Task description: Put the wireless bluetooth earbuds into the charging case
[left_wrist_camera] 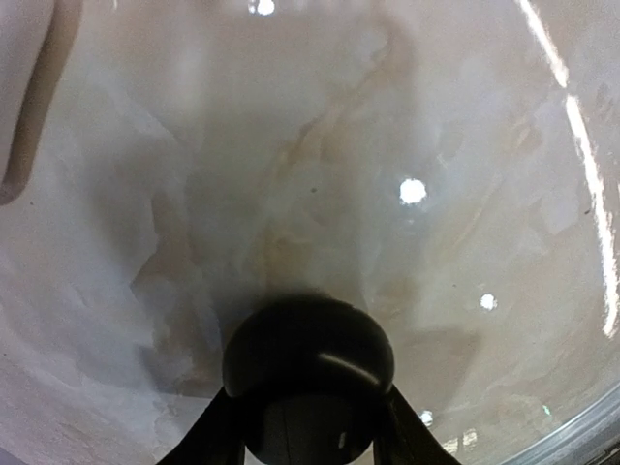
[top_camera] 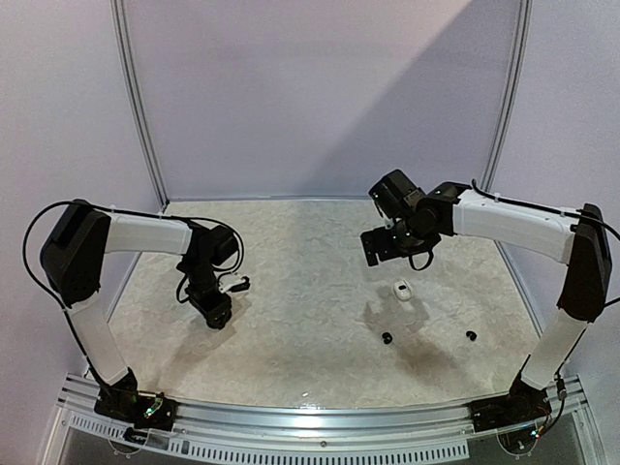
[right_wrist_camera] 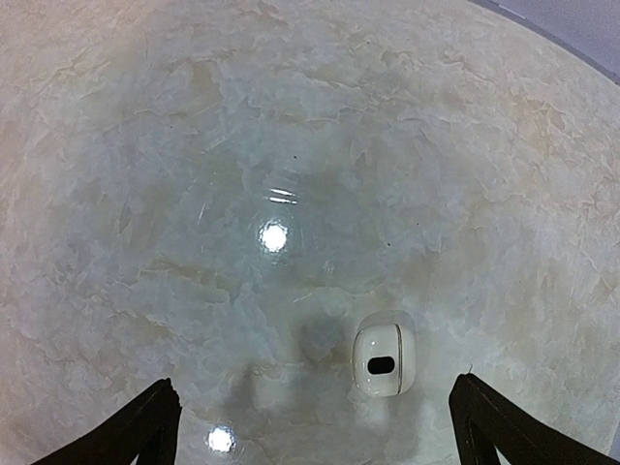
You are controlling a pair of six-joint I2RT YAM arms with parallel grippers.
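My left gripper [top_camera: 217,312] is low over the table's left side. In the left wrist view it [left_wrist_camera: 308,431] is shut on a black pebble-shaped charging case [left_wrist_camera: 308,354]. My right gripper [top_camera: 381,248] hangs open and empty above the table's right middle; its fingertips show at the bottom corners of the right wrist view [right_wrist_camera: 320,426]. A white charging case [top_camera: 401,290] lies below it, closed, with a dark oval mark on its front [right_wrist_camera: 385,354]. Two black earbuds lie on the table nearer me, one [top_camera: 387,337] left of the other [top_camera: 471,335]. No white earbuds show.
The marble-patterned table [top_camera: 310,252] has a raised rim and white back walls. A metal rail [top_camera: 320,426] runs along the near edge between the arm bases. A black cable loops from the left arm's shoulder.
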